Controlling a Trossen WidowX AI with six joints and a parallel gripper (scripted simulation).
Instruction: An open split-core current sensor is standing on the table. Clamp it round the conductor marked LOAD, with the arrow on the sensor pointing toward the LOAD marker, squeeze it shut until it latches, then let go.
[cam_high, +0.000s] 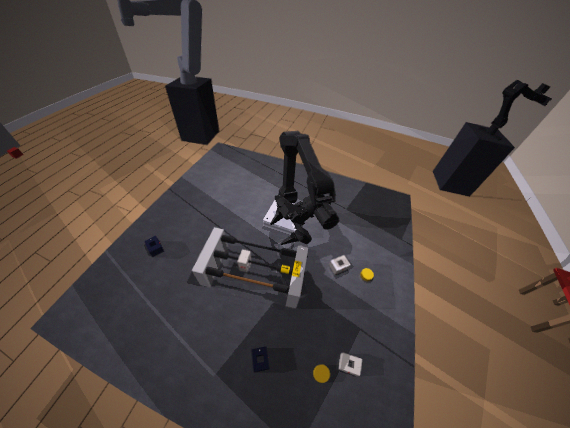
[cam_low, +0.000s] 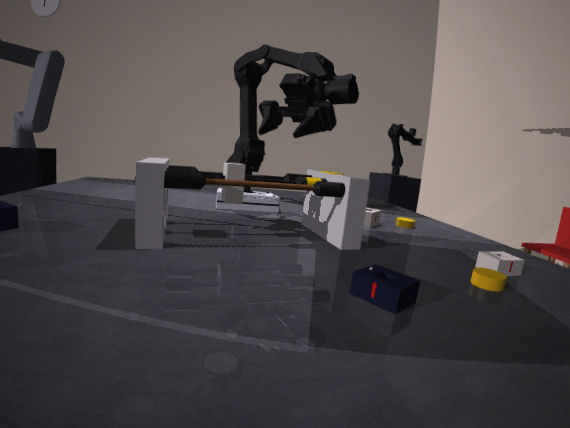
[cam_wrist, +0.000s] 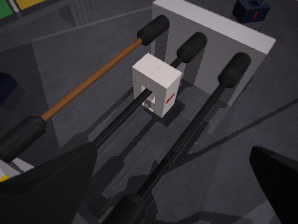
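The white sensor (cam_high: 244, 260) (cam_low: 233, 183) (cam_wrist: 159, 75) sits around the middle dark conductor (cam_high: 262, 263) (cam_wrist: 120, 122), its two halves meeting at a thin seam. A red arrow (cam_wrist: 170, 98) shows on its side in the wrist view; I cannot tell surely which way it points. The yellow band (cam_high: 285, 269) (cam_low: 313, 181) is on the middle conductor's right end, beside the yellow label (cam_high: 297, 269) on the right post; the lettering is too small to read. My gripper (cam_high: 278, 232) (cam_low: 278, 134) (cam_wrist: 173, 151) is open and empty, above and behind the rack, clear of the sensor.
The copper conductor (cam_high: 247, 279) (cam_low: 260, 185) (cam_wrist: 90, 82) and another dark conductor (cam_high: 260, 245) (cam_wrist: 185, 140) flank the middle one. Dark blue blocks (cam_high: 154, 245) (cam_low: 385, 295), white blocks (cam_high: 347, 260) and yellow discs (cam_high: 367, 274) (cam_low: 488, 280) lie around the rack.
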